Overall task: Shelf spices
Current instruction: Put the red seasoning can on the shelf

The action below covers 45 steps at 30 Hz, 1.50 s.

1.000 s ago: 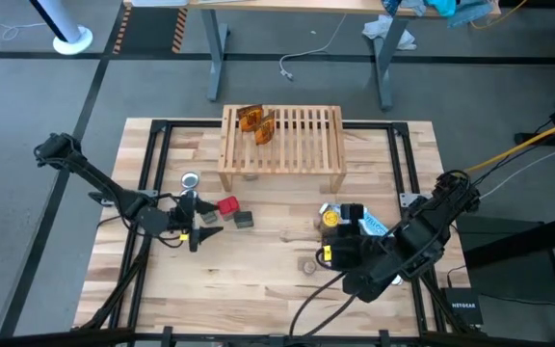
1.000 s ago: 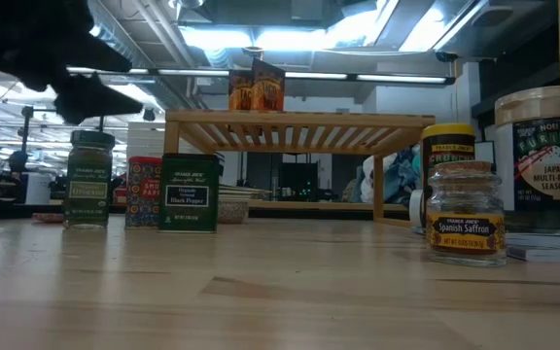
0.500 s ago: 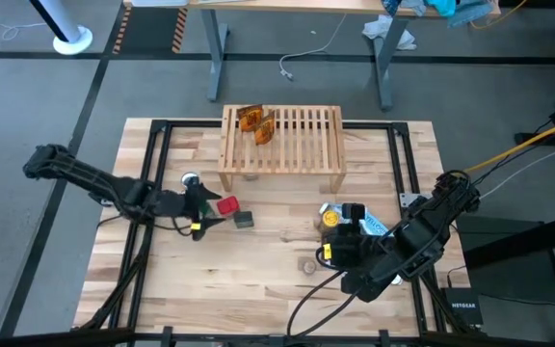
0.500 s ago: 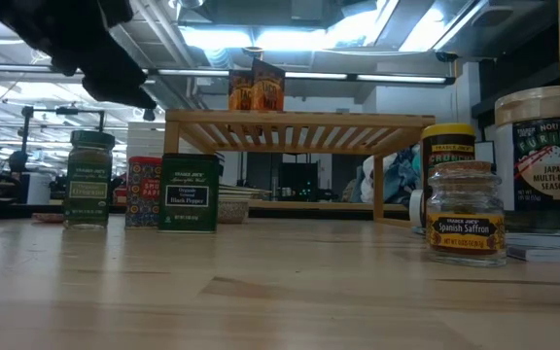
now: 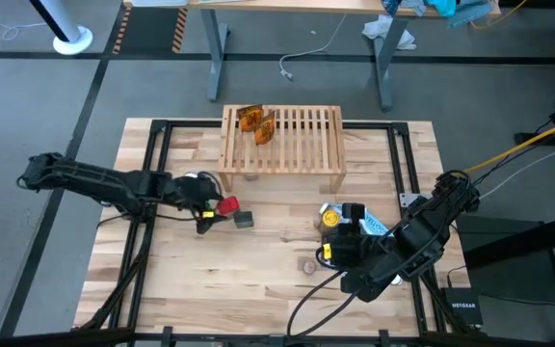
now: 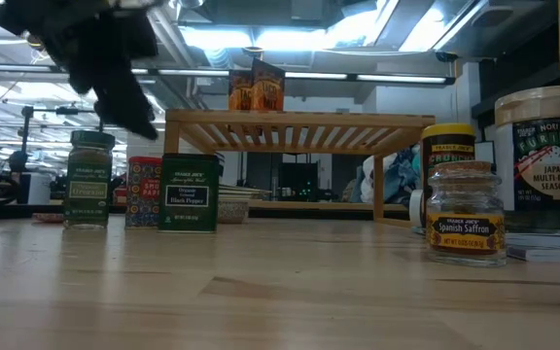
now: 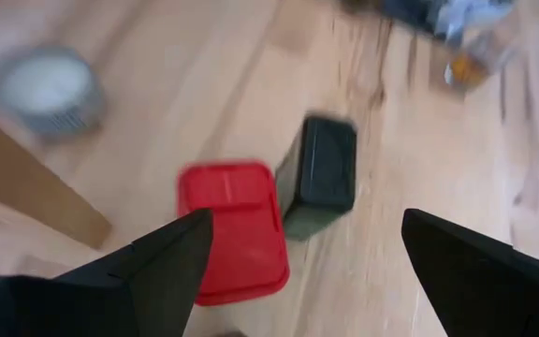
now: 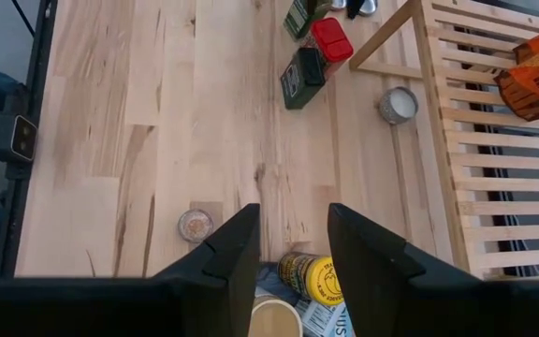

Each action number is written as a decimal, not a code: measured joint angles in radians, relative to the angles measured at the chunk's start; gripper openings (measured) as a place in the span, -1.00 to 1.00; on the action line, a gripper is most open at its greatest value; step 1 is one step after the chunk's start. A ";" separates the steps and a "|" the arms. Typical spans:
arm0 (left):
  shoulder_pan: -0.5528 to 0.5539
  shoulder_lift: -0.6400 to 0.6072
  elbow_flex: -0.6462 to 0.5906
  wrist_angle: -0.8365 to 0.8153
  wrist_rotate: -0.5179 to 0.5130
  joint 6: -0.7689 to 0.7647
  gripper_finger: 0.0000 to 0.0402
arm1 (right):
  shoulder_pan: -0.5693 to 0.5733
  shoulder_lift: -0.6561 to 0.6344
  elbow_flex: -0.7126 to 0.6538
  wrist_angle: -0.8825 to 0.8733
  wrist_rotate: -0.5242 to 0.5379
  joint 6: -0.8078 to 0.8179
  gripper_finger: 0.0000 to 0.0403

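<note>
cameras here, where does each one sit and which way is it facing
High view: overhead, straight down on the light-wood slatted shelf; both arms show.
Low view: table height, level across; left arm dark at top.
Left wrist view: above the red-capped jar, open left gripper framing it.
Right wrist view: down over the table past the right gripper.
Shared: red-capped jar and dark square tin in all four.
</note>
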 joint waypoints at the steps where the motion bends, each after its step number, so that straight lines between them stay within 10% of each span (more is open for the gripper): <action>1: 0.008 0.026 0.000 -0.001 0.021 0.008 0.70 | 0.000 0.000 0.000 0.000 0.000 0.000 -0.34; 45: 0.172 0.173 0.174 -0.152 0.006 0.208 0.70 | 0.000 0.000 0.000 0.000 0.002 -0.001 -0.34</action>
